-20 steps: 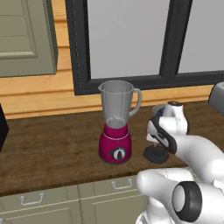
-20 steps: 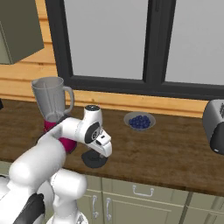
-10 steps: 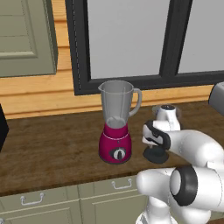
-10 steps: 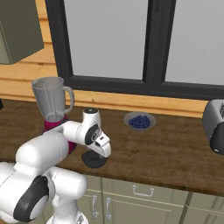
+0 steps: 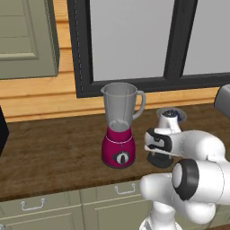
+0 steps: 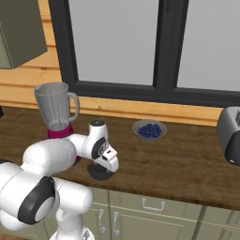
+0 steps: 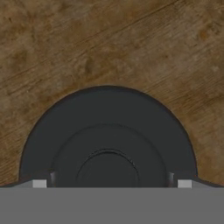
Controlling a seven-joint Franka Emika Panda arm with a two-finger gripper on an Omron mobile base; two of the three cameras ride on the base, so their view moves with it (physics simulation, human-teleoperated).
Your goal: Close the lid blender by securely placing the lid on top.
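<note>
A: Lid (image 7: 107, 144) first: where is it?

B: Flat on the brown wood-grain table (image 5: 54, 148), near the front edge, right of the blender (image 5: 119, 126) and apart from it. In the hand view it is a matte black disc with a raised ring and a round knob in the middle.

A: And the room, left to right?

B: In the left base view there is an olive wall cabinet (image 5: 27, 40), light wood plank walling, then a wide dark-framed window (image 5: 130, 40). Olive drawers with pale handles (image 5: 33, 205) run under the table.

A: The blender itself?

B: A clear grey jar with a side handle and spout, its mouth open, on a rounded magenta base with a black-and-white dial.

A: The claw?

B: The claw (image 7: 108, 183) sits low over the lid, one finger (image 7: 39, 183) on each side of the knob, wide apart. So it is spread and holds nothing that I can see; contact with the disc I cannot tell.

A: Does the right base view add anything?

B: Yes: a shallow grey bowl (image 6: 149, 130) of blueberries behind the lid (image 6: 100, 173), and a grey toaster (image 6: 229, 136) at the far right.
</note>
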